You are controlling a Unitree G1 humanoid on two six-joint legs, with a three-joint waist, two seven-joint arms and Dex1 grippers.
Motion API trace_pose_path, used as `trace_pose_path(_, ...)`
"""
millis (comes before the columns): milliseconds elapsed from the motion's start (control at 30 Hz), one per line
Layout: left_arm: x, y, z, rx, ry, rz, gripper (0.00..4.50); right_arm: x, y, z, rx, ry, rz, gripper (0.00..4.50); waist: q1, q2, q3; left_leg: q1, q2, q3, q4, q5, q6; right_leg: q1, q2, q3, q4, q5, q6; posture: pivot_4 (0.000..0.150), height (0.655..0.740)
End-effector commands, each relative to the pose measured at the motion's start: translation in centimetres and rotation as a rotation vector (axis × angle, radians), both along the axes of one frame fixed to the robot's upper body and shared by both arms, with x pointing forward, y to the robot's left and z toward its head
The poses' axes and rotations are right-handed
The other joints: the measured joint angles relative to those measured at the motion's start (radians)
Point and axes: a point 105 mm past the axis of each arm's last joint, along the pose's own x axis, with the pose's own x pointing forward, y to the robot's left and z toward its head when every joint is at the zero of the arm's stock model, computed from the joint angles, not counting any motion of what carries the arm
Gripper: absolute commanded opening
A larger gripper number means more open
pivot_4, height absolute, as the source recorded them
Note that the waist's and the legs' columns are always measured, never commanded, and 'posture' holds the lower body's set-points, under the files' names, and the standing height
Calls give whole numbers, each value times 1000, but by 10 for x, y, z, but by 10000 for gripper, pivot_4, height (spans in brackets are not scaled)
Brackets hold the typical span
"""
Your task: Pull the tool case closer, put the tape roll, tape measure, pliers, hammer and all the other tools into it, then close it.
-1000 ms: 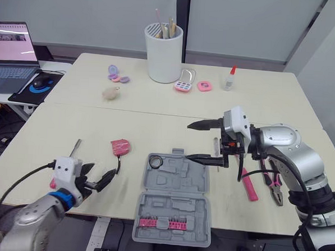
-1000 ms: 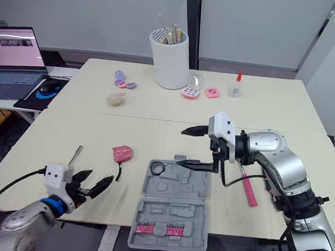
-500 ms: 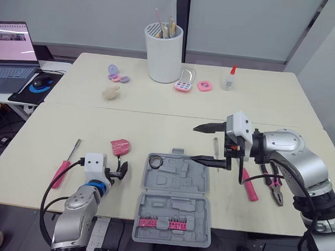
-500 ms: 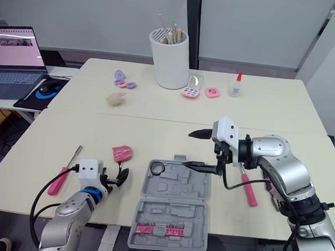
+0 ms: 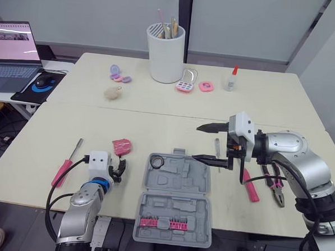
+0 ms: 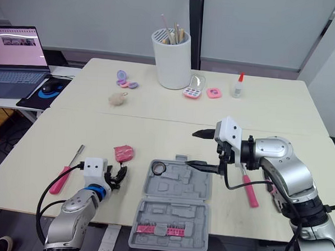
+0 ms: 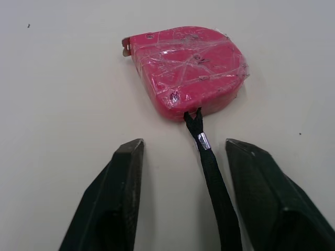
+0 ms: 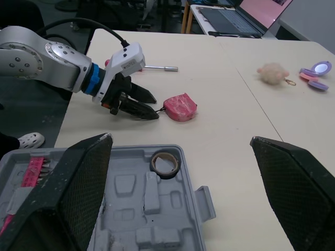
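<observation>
The grey tool case (image 5: 175, 199) lies open at the table's front edge, with the tape roll (image 5: 156, 160) in its far left corner. The pink tape measure (image 7: 188, 70) lies left of the case. My left gripper (image 5: 118, 169) is open just short of it, and the measure's black strap (image 7: 212, 172) runs between the fingers. My right gripper (image 5: 208, 143) hovers open over the case's far right corner. A pink-handled hammer (image 5: 248, 185) and pliers (image 5: 274, 179) lie at the right. A pink-handled screwdriver (image 5: 64, 168) lies at the left.
A white cup of brushes (image 5: 164, 52), a glue bottle (image 5: 230, 78), pink compacts (image 5: 184, 86) and a fuzzy charm (image 5: 112, 92) sit at the back. A laptop (image 5: 11, 55) stands on the side desk at the left. A slim screwdriver lies under my right gripper.
My left arm has swung in from the table's front left corner up to the tape measure. My right gripper has drifted slightly to the right and stays open.
</observation>
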Motion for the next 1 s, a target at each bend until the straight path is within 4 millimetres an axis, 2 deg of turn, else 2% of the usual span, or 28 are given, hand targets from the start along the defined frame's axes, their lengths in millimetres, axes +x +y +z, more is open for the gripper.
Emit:
trace_pose_path(33, 0, -3, -7, 4, 30, -11, 13523, -4, -1, 13, 14, -57, 11, 45000, 0, 0, 0, 0, 0, 0, 0, 0, 0, 0, 0, 0, 0, 0, 0, 1500, 7400)
trace_pose_path(167, 0, -2, -8, 10, 32, -13, 1188, -4, -1, 11, 10, -52, 11, 45000, 0, 0, 0, 0, 0, 0, 0, 0, 0, 0, 0, 0, 0, 0, 0, 1500, 7400)
trace_pose_path(200, 0, -1, -8, 13, 32, -13, 236, -5, -2, 10, 5, -52, 12, 45000, 0, 0, 0, 0, 0, 0, 0, 0, 0, 0, 0, 0, 0, 0, 0, 1500, 7400)
trace_pose_path(567, -8, 2, -5, 31, 39, -34, 236, -14, 2, 4, -2, -31, 34, 45000, 0, 0, 0, 0, 0, 0, 0, 0, 0, 0, 0, 0, -1, 0, 0, 1500, 7400)
trace_pose_path(733, -39, -8, -9, 34, 103, -141, 236, -19, 5, 0, 2, -6, 51, 45000, -7, 0, 0, 0, 0, 1, -1, 0, 0, 0, 0, 1, -2, 0, 0, 1500, 7400)
trace_pose_path(1000, -96, -12, -11, -7, 268, -367, 236, -30, 11, -5, -12, 31, 101, 45000, -6, 1, 0, 0, 1, 0, -2, 0, 0, 0, 0, 1, -5, 0, 0, 1500, 7400)
